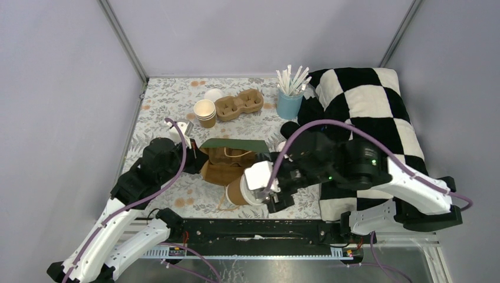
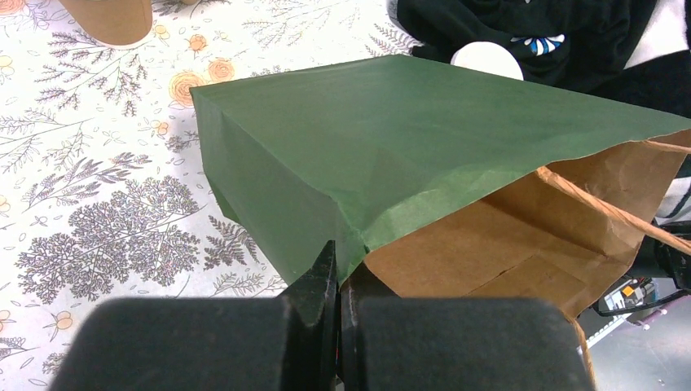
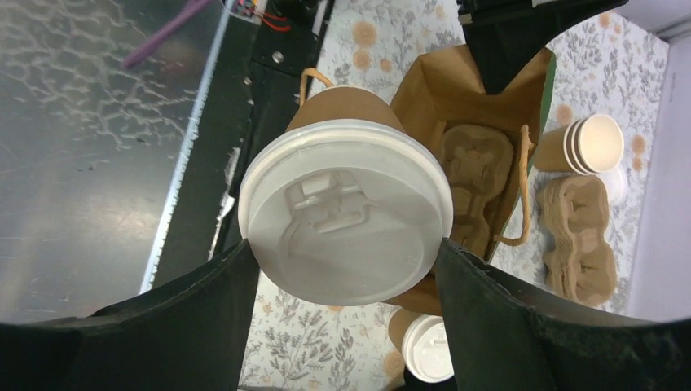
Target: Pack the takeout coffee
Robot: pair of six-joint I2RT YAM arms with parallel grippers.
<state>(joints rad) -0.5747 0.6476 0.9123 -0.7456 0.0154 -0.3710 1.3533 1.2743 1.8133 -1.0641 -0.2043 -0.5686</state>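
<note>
Paper bag (image 1: 227, 162) standing, leaning toward the near edge, mouth gaping upward. Pulp carrier (image 3: 477, 175) sitting inside. Left gripper (image 2: 336, 273) pinching the bag's upper lip, jaws together on the paper. Right gripper (image 3: 346, 261) clamping a lidded coffee cup (image 1: 237, 191), tipped sideways, just outside the mouth. Second lidded cup (image 3: 425, 358) standing apart. Best approach, judging: feeding base-first toward a carrier well, keeping clear of the rope handle (image 3: 524, 195).

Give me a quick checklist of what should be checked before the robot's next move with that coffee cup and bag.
1. Right gripper clamped on the lidded cup: ok.
2. Its lid seated: ok.
3. Left gripper shut on the edge of the bag: ok.
4. Bag mouth open, carrier inside: ok.
5. Cup upright: not ok, it lies sideways.
6. Cup full or empty: cannot tell.
</note>
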